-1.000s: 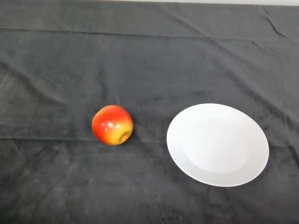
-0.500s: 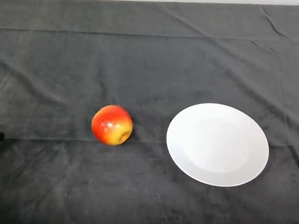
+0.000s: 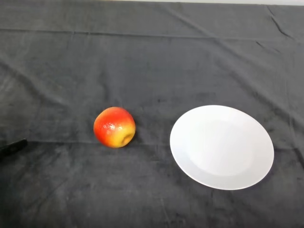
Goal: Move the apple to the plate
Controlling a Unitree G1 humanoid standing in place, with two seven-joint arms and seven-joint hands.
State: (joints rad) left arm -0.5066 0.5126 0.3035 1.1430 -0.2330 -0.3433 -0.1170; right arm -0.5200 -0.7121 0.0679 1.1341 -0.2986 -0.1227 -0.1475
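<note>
Apple (image 3: 114, 127) sits on the desk (image 3: 152, 57), left of the plate (image 3: 222, 147), apart from it, not yet touched. Only a black tip of the hand (image 3: 13, 146) shows at the edge, well left of the apple; can't tell whether it's wide or narrow. Step looks like the reach: come in from the apple's left, spread around its widest part, avoid knocking it toward the plate. Count: one apple, one plate, one hand.

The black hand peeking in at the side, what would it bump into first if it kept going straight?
Probably the apple. Only a tip of the left hand shows, pointing right and slightly up across the cloth, though height is hard to judge.
</note>
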